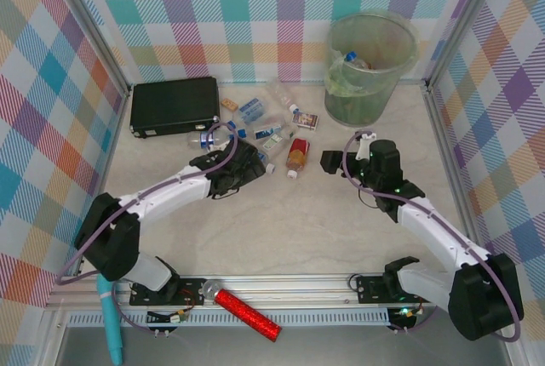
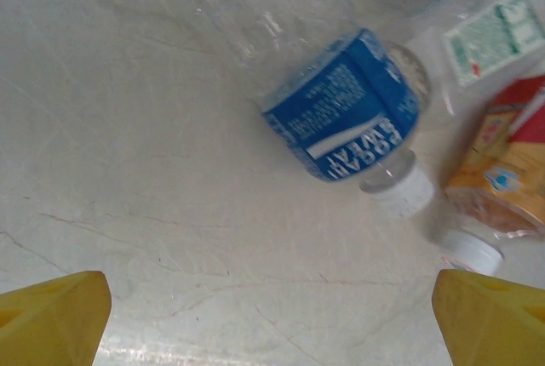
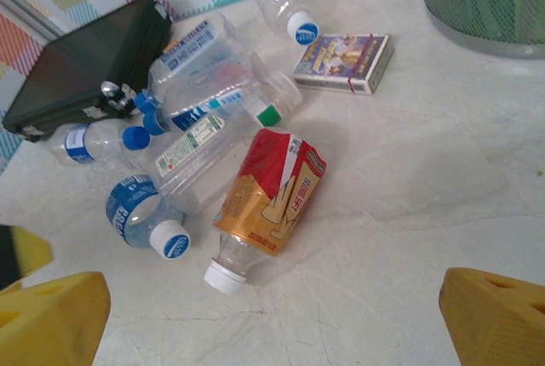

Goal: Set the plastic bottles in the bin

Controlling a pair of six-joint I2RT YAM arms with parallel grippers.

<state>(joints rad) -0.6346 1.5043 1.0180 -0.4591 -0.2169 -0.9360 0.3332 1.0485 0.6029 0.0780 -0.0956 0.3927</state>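
Yellow fingertips [image 2: 51, 315] of the left tool [image 2: 272, 323] sat at the two bottom corners of its wrist view. They were spread wide, with bare desk [image 2: 128, 128] between them and nothing pinched. Just ahead of that tool a clear bottle with a blue label [image 2: 349, 111] lay on its side, its white cap pointing back toward the tool's right fingertip without touching it. A red and orange bottle [image 2: 507, 162] lay ahead and to the right of the left tool, just beside the blue-labelled one.

The right tool [image 3: 272, 323] was spread wide too and pinched nothing, with bare desk between its tips. The red and orange bottle lay just ahead of it and slightly left, white cap toward the tool. Further ahead and left, several clear bottles [image 3: 196, 119] lay on their sides in a loose heap that reached back to a black case [image 3: 85, 64]. A small printed box [image 3: 345, 53] lay ahead of the right tool, beyond the red and orange bottle.

The bin [image 1: 370, 68] stood upright far ahead and to the right of the right tool, well apart from the loose bottles. Inside it a bottle with a blue cap [image 1: 349, 58] showed among others. Behind both tools, by the arm bases, a red glittery cylinder [image 1: 247, 313] lay on the rail
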